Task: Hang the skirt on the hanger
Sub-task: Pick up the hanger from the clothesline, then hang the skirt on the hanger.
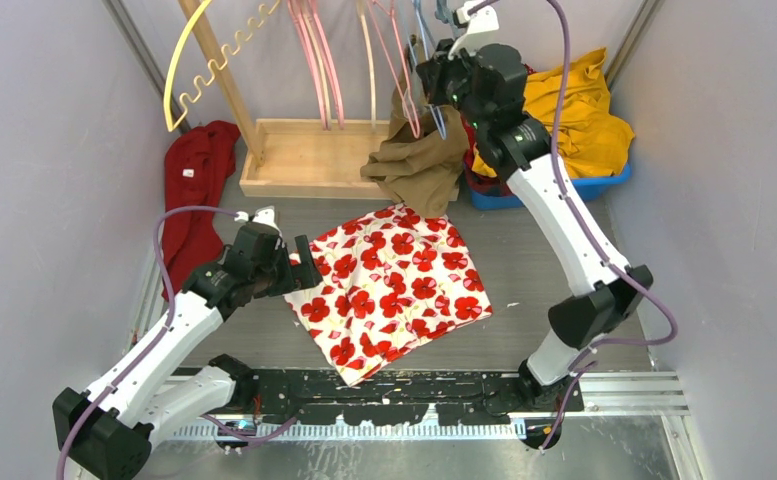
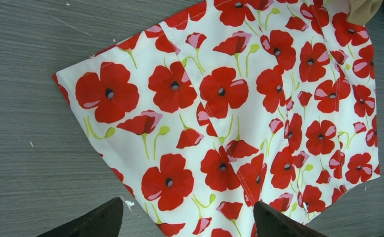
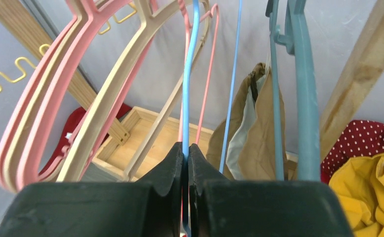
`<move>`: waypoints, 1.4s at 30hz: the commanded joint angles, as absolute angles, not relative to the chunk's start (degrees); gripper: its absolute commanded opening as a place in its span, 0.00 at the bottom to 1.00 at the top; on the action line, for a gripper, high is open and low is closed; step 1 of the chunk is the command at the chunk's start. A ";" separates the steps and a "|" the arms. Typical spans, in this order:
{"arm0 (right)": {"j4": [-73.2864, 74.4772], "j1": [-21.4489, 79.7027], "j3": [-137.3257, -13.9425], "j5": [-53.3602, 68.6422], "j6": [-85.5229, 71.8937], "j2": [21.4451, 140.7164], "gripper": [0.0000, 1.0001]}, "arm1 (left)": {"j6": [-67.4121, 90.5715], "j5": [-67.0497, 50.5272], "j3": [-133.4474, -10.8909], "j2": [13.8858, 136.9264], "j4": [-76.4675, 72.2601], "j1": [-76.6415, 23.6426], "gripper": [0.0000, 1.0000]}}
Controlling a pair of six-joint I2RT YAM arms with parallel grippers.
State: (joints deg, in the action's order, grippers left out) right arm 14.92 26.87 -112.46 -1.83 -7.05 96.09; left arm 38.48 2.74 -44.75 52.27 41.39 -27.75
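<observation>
Far left, slumped against the wall: a dark red cloth garment (image 1: 196, 185). Just right of it, a flat pale wooden rack base (image 1: 309, 158), with a yellow wavy-edged hanger (image 1: 179, 80) above.

Nearer the arm bases, the left gripper (image 1: 301, 266) (image 2: 187, 222), fingers spread wide apart, holding nothing, poised over the left edge of the white cotton skirt printed with red poppies (image 1: 392, 290) (image 2: 229, 113). Skirt spread flat mid-way across the grey table (image 1: 524, 300), top corner touching a crumpled tan garment (image 1: 419, 160).

Up and right, the right gripper (image 1: 434, 80) (image 3: 187, 150), raised among the hanging row, fingers pressed together on a thin light-blue plastic hanger (image 3: 192, 59). In the wrist view, pink hangers (image 3: 87, 19) and a beige hanger (image 3: 115, 94) to the left of it, teal hangers (image 3: 306, 98) to the right.

Far right, a blue plastic bin (image 1: 574, 188) heaped with yellow fabric (image 1: 576, 110).
</observation>
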 commanded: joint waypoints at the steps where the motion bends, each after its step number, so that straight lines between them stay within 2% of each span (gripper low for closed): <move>1: 9.90 26.81 -106.59 -1.38 -8.09 87.65 0.01 | 37.71 2.28 -45.49 51.67 39.30 -27.95 0.99; 16: 16.34 27.04 -83.07 1.71 -14.43 68.04 0.01 | 38.23 2.54 -45.17 50.17 39.51 -27.98 0.99; 28: 28.88 32.12 -64.56 -2.89 -19.91 52.64 0.01 | 38.57 3.27 -46.09 47.51 41.54 -27.95 1.00; 33: 28.28 40.66 -54.98 -6.40 -24.85 45.55 0.01 | 38.88 3.91 -46.53 44.62 42.41 -28.02 0.99; 42: 22.55 66.54 -46.61 -24.32 -30.80 43.13 0.01 | 39.20 3.99 -47.62 41.07 44.78 -27.95 0.99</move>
State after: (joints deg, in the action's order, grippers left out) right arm 29.67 58.96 -48.75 -14.28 -26.44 44.10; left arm 38.81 3.27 -44.97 42.76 43.90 -27.77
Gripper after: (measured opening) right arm 0.101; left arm 0.995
